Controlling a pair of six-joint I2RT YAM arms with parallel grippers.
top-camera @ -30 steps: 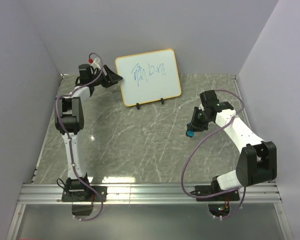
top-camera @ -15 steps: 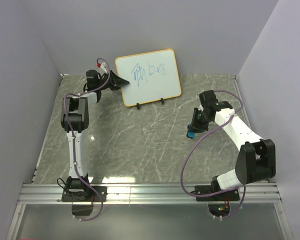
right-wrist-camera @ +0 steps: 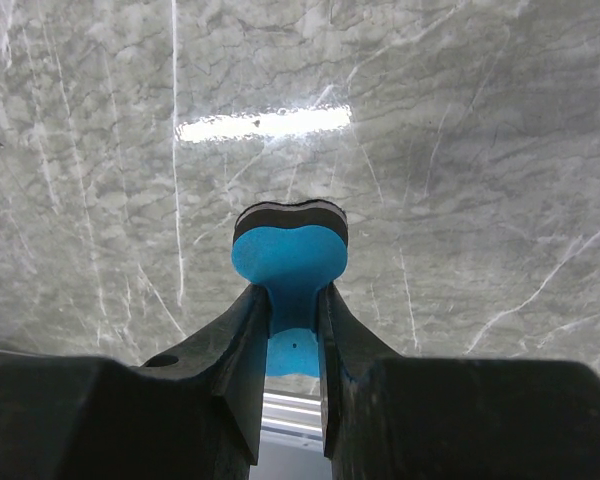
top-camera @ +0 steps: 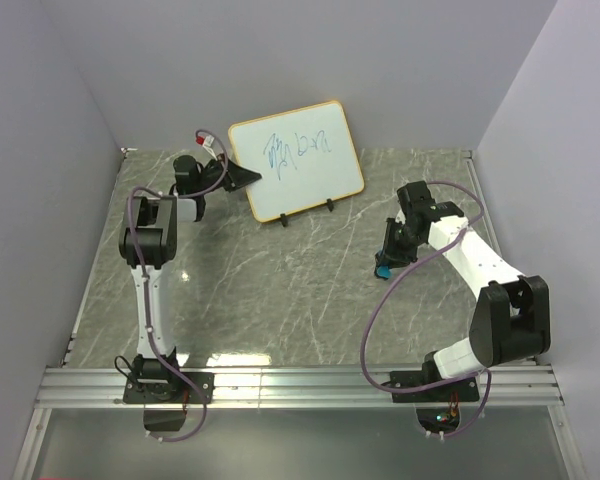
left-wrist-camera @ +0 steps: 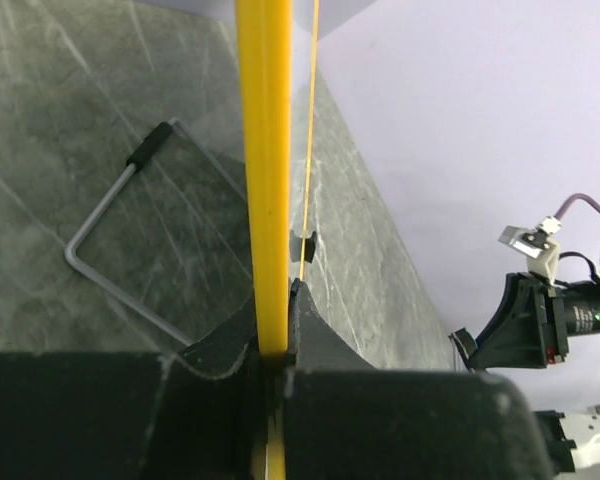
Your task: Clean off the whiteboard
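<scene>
The left gripper (top-camera: 248, 178) has its jaws shut tight on the whiteboard (top-camera: 295, 160). It holds the board by the left edge. From the jaws, the board spreads away to the right and toward the back wall. It sits at the far side of the table (top-camera: 280, 290) and looks turned a bit, with its left end nearer the arms than its right end. Two small black feet (top-camera: 330, 203) show at its bottom edge. There is blue writing (top-camera: 298, 148) on the white part, just past the tips of the left jaws.

In the left wrist view, the yellow frame (left-wrist-camera: 265, 150) runs straight up from between the two fingers (left-wrist-camera: 310, 335). The fingers press on it from both sides. To the left of the jaws, a bent metal wire stand (left-wrist-camera: 110, 270) lies low on the gray table.

The right gripper (top-camera: 383, 265) is well apart from the board, over the right side of the table. Its jaws are closed on a small blue eraser (top-camera: 381, 269). In the right wrist view, the eraser (right-wrist-camera: 290, 255) sits between the two fingers (right-wrist-camera: 242, 340), and its round blue end sticks out past the tips. A thin dark pad shows on its far edge. Under the jaws there is only the gray marble table (right-wrist-camera: 480, 150) with a bright streak of light on it. The eraser is held clear of the table.
</scene>
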